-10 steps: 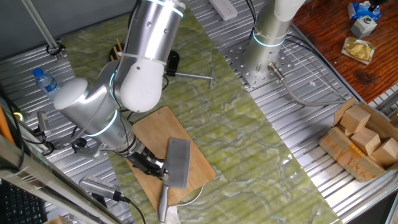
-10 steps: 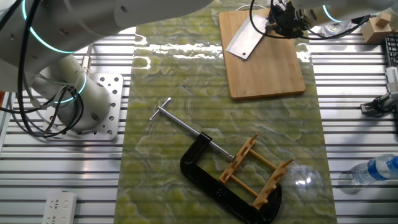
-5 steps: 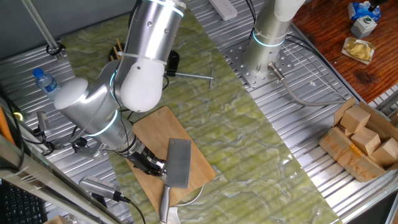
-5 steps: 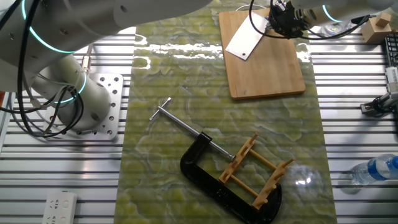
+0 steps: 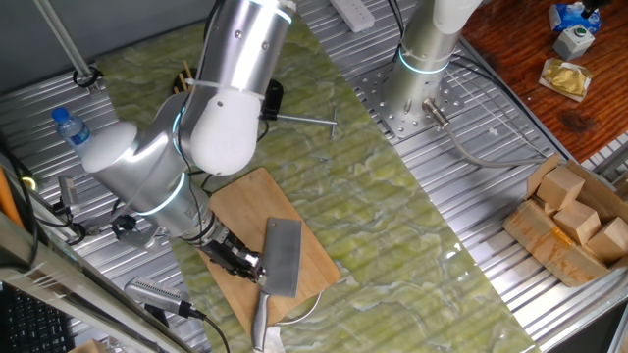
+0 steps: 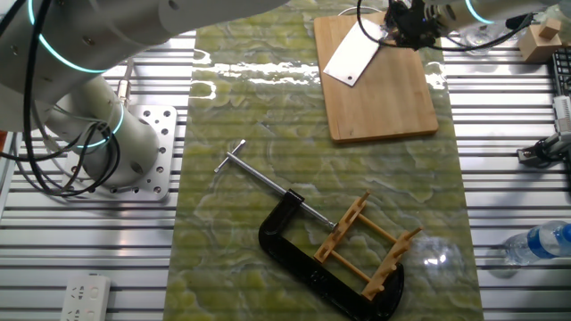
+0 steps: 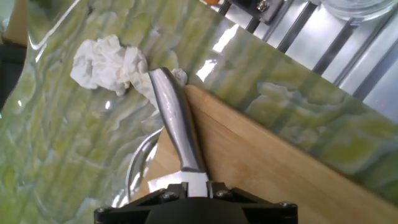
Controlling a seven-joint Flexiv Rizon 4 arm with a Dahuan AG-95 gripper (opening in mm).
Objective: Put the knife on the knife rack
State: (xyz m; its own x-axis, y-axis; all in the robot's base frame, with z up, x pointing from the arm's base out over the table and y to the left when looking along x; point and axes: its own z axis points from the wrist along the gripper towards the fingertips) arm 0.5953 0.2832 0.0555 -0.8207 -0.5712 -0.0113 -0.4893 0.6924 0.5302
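On the bamboo cutting board, at its end farthest from the knife rack, the knife lies flat, its broad grey blade on the wood and its slim silver handle reaching past the board's edge. The fingers are just over the knife where blade meets handle (the hand view shows the handle running straight out from the black finger housing). Beyond the handle's tip, off the board, a crumpled white tissue lies on the green mat covering the desk. The rack sits well apart from the board, along the mat, nestled inside the black C-clamp, whose steel screw bar points away from it.
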